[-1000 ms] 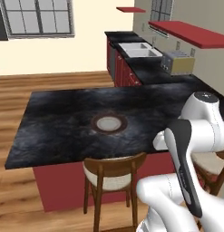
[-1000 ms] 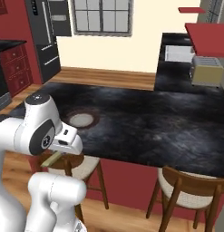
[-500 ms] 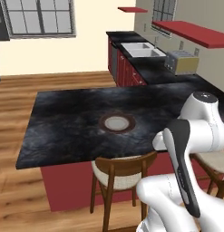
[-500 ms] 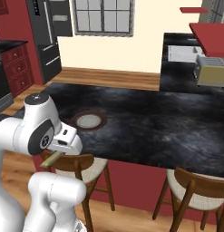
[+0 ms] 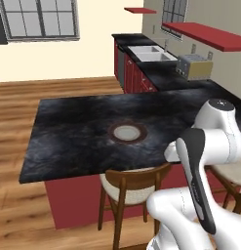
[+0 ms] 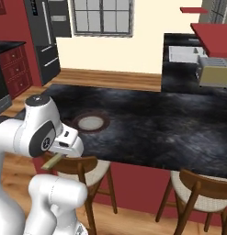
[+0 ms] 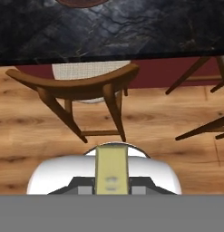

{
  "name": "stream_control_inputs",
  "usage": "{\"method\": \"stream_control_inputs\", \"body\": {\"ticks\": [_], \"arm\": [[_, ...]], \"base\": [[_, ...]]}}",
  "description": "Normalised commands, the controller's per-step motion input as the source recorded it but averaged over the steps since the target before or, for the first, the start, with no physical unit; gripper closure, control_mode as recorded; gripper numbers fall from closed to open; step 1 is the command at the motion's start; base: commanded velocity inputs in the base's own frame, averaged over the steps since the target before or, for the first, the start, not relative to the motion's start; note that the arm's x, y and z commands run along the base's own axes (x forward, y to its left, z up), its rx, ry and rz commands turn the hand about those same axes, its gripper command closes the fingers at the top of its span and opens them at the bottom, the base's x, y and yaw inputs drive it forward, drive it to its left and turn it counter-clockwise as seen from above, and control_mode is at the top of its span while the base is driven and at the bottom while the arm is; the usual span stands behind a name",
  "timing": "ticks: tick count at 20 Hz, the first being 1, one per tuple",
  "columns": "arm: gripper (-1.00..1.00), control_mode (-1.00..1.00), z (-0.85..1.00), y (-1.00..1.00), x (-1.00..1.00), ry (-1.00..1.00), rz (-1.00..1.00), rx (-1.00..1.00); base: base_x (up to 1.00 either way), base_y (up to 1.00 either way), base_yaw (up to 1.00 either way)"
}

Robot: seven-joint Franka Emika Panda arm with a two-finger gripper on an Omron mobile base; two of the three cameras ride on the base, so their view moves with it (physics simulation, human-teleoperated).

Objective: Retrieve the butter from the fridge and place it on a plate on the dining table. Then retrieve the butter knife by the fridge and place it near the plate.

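Your base rolled closer along the worktop (image 5: 68, 146), so the plate (image 5: 127, 132) slid toward mid-view. The hand (image 7: 111, 189) was pinching the butter (image 7: 111, 168), held low over the chair (image 7: 81, 86); placing it looked next.

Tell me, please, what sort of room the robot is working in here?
Most likely a home kitchen with a dining area: a fridge stands by the far wall, a sink and toaster sit on the counter, and wooden chairs are tucked under a black stone dining table that bears a plate.
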Motion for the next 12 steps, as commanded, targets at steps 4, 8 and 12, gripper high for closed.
{"method": "stream_control_inputs", "body": {"ticks": [4,8,12], "arm": [[1.0,-1.0,0.0,0.28,0.09,0.0,0.0,-0.01],[1.0,-1.0,0.0,0.5,0.36,0.06,-0.07,-0.04],[1.0,-1.0,0.04,0.27,0.72,0.06,-0.05,-0.09]], "base": [[0.09,0.27,0.0],[0.0,0.0,0.0],[0.0,0.0,0.0]]}}
